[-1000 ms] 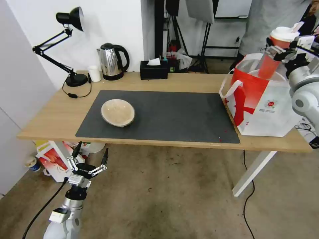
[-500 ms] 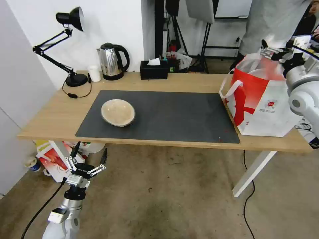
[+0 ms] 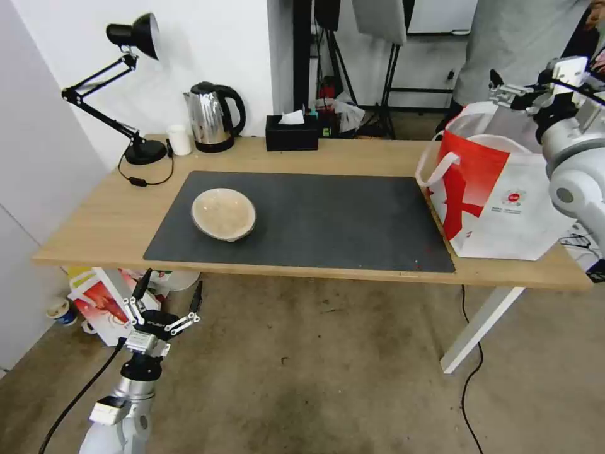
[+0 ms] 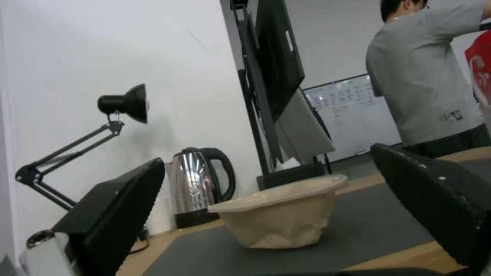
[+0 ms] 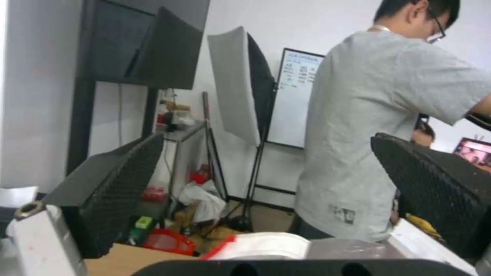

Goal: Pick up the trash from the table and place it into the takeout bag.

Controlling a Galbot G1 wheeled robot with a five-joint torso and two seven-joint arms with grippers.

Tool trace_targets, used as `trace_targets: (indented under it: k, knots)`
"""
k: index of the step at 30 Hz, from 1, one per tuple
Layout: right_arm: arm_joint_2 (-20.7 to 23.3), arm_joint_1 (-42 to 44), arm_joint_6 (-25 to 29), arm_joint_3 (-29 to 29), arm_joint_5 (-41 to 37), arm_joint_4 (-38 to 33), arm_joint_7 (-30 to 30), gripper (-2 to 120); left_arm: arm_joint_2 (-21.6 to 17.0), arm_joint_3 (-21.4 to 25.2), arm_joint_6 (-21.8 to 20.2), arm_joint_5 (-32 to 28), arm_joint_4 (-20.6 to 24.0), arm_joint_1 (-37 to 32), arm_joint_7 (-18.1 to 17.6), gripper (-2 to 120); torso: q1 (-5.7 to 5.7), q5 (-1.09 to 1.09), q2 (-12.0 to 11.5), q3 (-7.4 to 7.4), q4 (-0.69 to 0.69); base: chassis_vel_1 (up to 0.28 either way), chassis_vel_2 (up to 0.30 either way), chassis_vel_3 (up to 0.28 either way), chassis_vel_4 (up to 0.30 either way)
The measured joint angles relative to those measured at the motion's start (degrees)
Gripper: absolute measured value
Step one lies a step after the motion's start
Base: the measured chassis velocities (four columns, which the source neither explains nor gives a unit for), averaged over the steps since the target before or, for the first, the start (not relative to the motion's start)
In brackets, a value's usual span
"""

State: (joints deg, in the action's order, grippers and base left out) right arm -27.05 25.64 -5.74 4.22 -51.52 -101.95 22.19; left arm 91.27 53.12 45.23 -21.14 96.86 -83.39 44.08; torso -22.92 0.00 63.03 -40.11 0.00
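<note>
Light-wood table (image 3: 126, 214) carries a dark grey mat (image 3: 340, 221). At its right end stands the takeout bag (image 3: 498, 202), white with red panels, mouth open. Above the bag's far rim hangs the right gripper (image 3: 504, 94), fingers spread and holding nothing. On the mat's left part sits the shallow beige bowl (image 3: 224, 214) — upright, well apart from the bag. The left gripper (image 3: 167, 296) waits in front of the table's near edge — fingers spread wide, the bowl (image 4: 281, 214) ahead between them in the left wrist view.
</note>
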Motion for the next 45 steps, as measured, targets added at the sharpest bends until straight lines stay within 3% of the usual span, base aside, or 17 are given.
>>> trace_targets:
  k: [14,21,32,34,40,45]
  knots:
    - [-4.7,11.5,1.7,8.0,5.0,-13.2,3.3,100,0.0,-0.2,0.0,-0.1,-0.4,0.3,0.0,100,0.00,-0.01,0.0,0.00,-0.02,0.000,0.000,0.000,0.000]
    - [-9.0,18.2,2.6,9.0,10.7,-21.2,5.3,100,0.0,-0.2,0.1,-0.2,-0.8,0.4,-0.1,100,0.00,-0.01,0.0,0.00,-0.01,0.000,0.000,0.000,0.000]
    - [-11.8,20.6,3.3,8.5,14.4,-24.9,6.5,100,0.0,-0.2,0.1,-0.3,-1.0,0.4,-0.1,100,0.00,-0.03,0.0,0.01,0.00,0.000,0.000,0.000,0.000]
    - [-15.1,23.5,3.9,7.7,18.8,-27.6,7.1,100,0.0,-0.2,0.2,-0.5,-1.0,0.4,-0.1,100,0.01,-0.01,0.0,0.00,0.00,0.000,0.000,0.000,0.000]
    - [-19.6,31.2,8.9,6.6,29.4,-28.3,6.2,100,0.0,0.2,0.4,-0.9,-1.9,0.7,-0.1,100,0.00,-0.01,0.0,0.00,0.00,0.000,0.000,0.000,0.000]
    - [-25.6,42.7,13.9,8.0,38.5,-28.0,4.2,100,0.0,0.1,0.5,-1.0,-3.1,1.3,0.0,100,0.00,0.01,0.0,0.00,-0.02,0.000,0.000,0.000,0.000]
